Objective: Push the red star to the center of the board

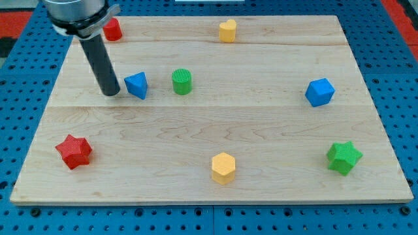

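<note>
The red star (74, 151) lies near the board's lower left corner. My tip (112, 93) rests on the board at the upper left, well above the star and a little to its right. It sits just left of a blue triangular block (136, 85), close to it; contact cannot be told. The rod rises from the tip toward the view's top left.
A green cylinder (182, 81) stands right of the blue triangle. A red block (113, 29) sits at the top left, partly behind the arm. A yellow heart-like block (227, 31) is at top centre, a blue cube (319, 92) at right, a green star (343, 157) at lower right, a yellow hexagon (223, 168) at bottom centre.
</note>
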You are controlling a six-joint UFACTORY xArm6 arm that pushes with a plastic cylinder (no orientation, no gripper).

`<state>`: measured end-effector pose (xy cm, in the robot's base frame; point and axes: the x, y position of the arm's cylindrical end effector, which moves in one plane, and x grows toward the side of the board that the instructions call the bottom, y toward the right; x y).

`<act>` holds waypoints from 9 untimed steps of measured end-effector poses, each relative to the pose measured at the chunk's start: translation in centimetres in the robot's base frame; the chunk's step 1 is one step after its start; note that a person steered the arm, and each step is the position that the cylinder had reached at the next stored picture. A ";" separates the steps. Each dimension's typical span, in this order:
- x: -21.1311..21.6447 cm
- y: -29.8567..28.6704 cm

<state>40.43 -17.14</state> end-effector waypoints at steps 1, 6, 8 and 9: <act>-0.7 2.4; 5.3 -4.3; 14.0 -12.9; 18.7 -11.4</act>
<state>59.13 -28.54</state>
